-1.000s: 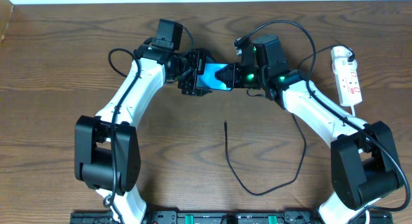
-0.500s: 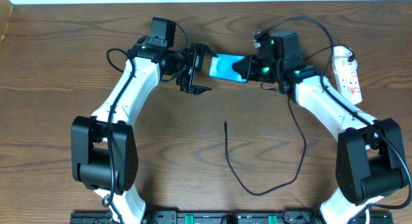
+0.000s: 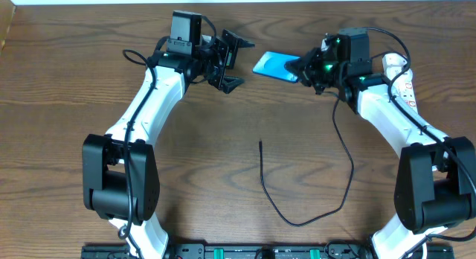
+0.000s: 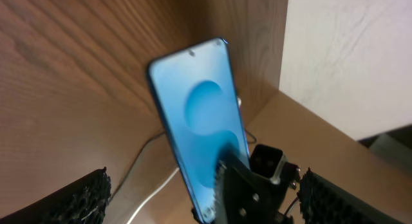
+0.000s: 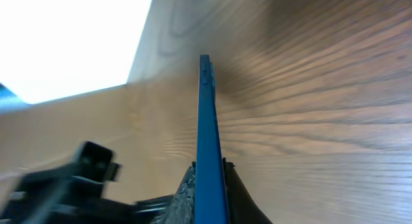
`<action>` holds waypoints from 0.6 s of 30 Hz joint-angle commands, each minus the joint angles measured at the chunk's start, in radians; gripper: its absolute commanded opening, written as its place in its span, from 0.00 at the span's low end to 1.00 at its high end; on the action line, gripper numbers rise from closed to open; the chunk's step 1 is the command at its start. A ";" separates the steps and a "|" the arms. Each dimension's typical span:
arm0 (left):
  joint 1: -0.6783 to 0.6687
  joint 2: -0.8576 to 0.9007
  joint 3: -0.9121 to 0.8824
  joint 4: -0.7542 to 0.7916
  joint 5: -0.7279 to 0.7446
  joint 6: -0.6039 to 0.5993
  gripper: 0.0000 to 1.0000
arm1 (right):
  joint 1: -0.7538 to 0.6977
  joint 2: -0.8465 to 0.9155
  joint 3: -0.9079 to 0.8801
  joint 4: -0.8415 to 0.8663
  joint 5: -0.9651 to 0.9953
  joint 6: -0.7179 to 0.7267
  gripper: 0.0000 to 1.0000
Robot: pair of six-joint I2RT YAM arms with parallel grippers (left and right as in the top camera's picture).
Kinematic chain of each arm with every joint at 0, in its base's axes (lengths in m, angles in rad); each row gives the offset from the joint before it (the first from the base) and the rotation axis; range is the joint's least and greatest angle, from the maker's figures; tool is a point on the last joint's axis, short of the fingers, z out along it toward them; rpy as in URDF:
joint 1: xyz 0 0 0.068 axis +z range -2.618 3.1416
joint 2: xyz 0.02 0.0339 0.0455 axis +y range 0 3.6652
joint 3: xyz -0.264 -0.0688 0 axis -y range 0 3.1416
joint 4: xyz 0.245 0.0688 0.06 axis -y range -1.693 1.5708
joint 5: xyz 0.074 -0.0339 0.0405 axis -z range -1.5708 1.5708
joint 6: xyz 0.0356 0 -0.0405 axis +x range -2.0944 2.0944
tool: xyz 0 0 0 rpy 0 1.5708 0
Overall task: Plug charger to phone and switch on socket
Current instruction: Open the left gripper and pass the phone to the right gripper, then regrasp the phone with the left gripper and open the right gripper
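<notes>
The phone, blue screen lit, is held by one end in my right gripper, lifted off the table at the back. In the right wrist view it shows edge-on between the shut fingers. In the left wrist view its screen faces the camera. My left gripper is open and empty, just left of the phone; its fingers show wide apart. The charger cable lies loose on the table, its plug tip at mid-table. The white socket strip lies at the right edge.
The wooden table runs to a pale back wall at the top. The right arm's thicker black cables loop above the wrist near the socket strip. Both arm bases stand at the front edge.
The left gripper has let go of the phone and drawn back to the left. The right gripper has carried the phone right.
</notes>
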 commanded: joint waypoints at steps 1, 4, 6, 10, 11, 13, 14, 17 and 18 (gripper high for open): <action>0.002 -0.024 0.008 0.016 -0.085 0.022 0.92 | -0.004 -0.006 0.014 0.037 -0.081 0.219 0.01; 0.001 -0.024 0.008 0.027 -0.138 0.017 0.92 | -0.003 -0.006 0.014 0.080 -0.111 0.353 0.01; 0.001 -0.024 0.008 0.030 -0.172 0.003 0.92 | -0.002 -0.006 0.015 0.110 -0.133 0.430 0.01; 0.001 -0.024 0.008 0.039 -0.184 -0.072 0.92 | 0.006 -0.006 0.015 0.170 -0.158 0.508 0.01; 0.001 -0.024 0.008 0.045 -0.183 -0.091 0.92 | 0.010 -0.006 0.015 0.182 -0.160 0.520 0.02; -0.001 -0.024 0.008 0.056 -0.184 -0.128 0.93 | 0.023 -0.006 0.015 0.190 -0.161 0.563 0.01; -0.002 -0.024 0.008 0.063 -0.187 -0.150 0.93 | 0.029 -0.006 0.015 0.190 -0.161 0.587 0.01; -0.010 -0.024 0.008 0.082 -0.188 -0.192 0.93 | 0.050 -0.006 0.015 0.190 -0.159 0.642 0.02; -0.014 -0.024 0.008 0.094 -0.191 -0.194 0.92 | 0.057 -0.006 0.015 0.190 -0.158 0.655 0.02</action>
